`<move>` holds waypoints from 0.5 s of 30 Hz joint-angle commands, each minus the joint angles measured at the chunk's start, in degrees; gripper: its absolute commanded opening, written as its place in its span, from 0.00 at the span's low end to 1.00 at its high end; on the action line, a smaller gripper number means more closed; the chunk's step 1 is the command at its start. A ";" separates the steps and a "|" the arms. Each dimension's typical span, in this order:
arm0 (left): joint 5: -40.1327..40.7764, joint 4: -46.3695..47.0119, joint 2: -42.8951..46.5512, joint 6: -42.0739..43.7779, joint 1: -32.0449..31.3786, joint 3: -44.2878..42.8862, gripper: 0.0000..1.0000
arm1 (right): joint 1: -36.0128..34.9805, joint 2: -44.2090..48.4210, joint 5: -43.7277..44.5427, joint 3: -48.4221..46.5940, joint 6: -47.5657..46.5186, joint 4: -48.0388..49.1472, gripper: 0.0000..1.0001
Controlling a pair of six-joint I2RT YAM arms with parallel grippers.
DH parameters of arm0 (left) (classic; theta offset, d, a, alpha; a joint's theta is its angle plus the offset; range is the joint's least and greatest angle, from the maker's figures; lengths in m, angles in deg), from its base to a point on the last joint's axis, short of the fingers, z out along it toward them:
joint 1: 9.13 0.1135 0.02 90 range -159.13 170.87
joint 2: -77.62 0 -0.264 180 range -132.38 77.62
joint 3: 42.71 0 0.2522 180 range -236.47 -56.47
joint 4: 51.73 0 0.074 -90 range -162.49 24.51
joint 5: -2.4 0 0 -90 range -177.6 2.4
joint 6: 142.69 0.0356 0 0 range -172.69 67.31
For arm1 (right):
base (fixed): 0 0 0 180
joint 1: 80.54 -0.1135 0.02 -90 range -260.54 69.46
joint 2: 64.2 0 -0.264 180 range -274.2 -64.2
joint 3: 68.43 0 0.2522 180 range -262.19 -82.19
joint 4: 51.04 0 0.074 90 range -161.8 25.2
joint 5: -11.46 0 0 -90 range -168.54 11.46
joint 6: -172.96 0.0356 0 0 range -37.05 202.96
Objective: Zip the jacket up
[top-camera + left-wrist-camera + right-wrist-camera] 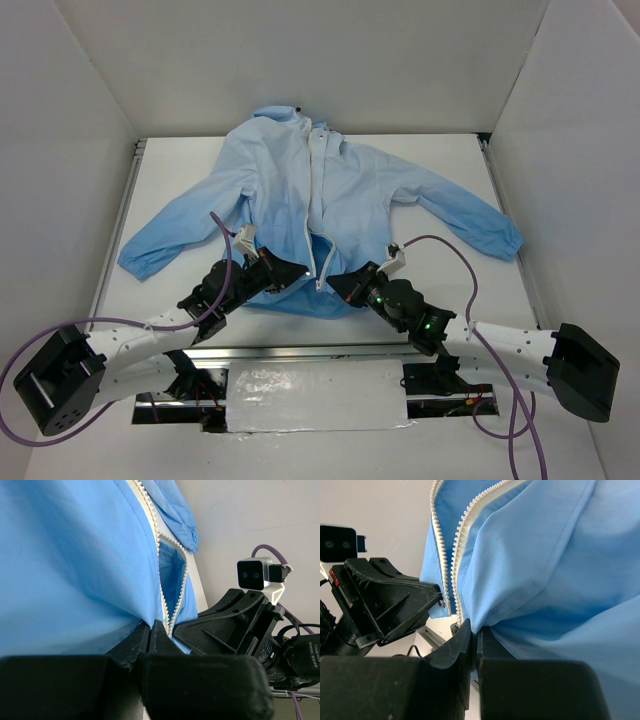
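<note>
The light-blue jacket (330,200) lies flat on the white table, collar at the far side, sleeves spread. Its whitish zipper (316,215) runs down the centre and stands open in a small gap near the hem. My left gripper (297,272) is shut on the left hem panel (75,570) beside the zipper teeth (161,570). My right gripper (342,282) is shut on the right hem panel (545,570) beside its teeth (456,570). A small metal zipper end (442,601) hangs by the left gripper's fingers (395,605).
White walls (90,120) enclose the table (450,300) on three sides. Purple cables (460,255) loop from both arms. A foil-covered patch (315,395) lies between the arm bases at the near edge.
</note>
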 commanded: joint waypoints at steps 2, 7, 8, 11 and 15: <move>0.42 3.70 0.22 0.74 0.14 -1.54 0.00 | 0.26 0.19 1.45 -2.02 -1.41 2.40 0.00; 0.34 4.75 -0.48 0.48 0.14 -1.28 0.00 | 0.35 0.02 2.06 -2.46 -1.85 2.05 0.00; 0.16 4.93 -0.66 0.39 0.14 -1.45 0.00 | 0.35 0.02 2.15 -2.46 -1.93 2.05 0.00; 0.16 4.93 -1.18 0.39 0.14 -1.45 0.00 | 0.35 -0.16 1.98 -2.55 -2.02 2.48 0.00; 0.25 5.19 -1.54 0.39 0.14 -1.28 0.00 | 0.44 -0.07 2.24 -3.16 -2.64 2.05 0.00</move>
